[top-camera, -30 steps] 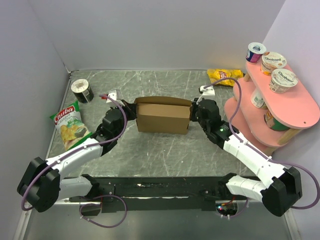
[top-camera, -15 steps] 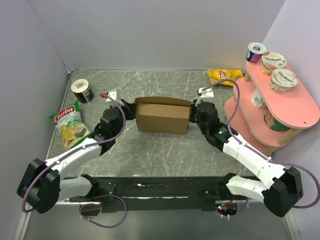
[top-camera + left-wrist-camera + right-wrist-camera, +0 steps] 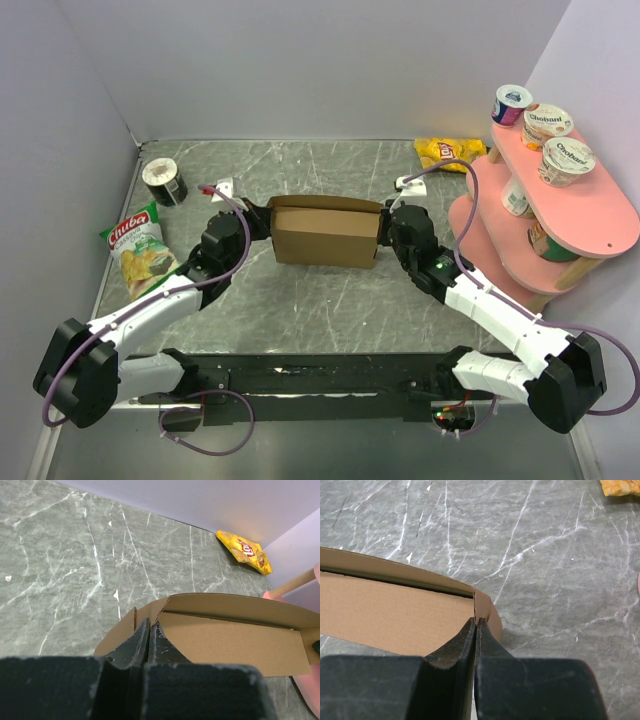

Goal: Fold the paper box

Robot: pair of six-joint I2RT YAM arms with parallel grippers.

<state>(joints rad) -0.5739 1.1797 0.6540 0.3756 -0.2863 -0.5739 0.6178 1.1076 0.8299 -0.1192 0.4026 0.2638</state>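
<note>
Holds right gripper (image 3: 476, 625) still, it and left gripper (image 3: 149, 630) clamped on plain brown cardboard box (image 3: 325, 238) end flaps, probably tucking next.

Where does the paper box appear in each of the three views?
Top external: paper box in the centre of the picture.
Left wrist: paper box at the lower right, reaching the right edge.
Right wrist: paper box at the left, mid-height.
Shared landmark: yellow snack bag, in all three views.

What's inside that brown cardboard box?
Nothing can be seen inside the paper box: only plain brown cardboard panels show, with a thin dark slit along the back flap. Its interior is covered.
</note>
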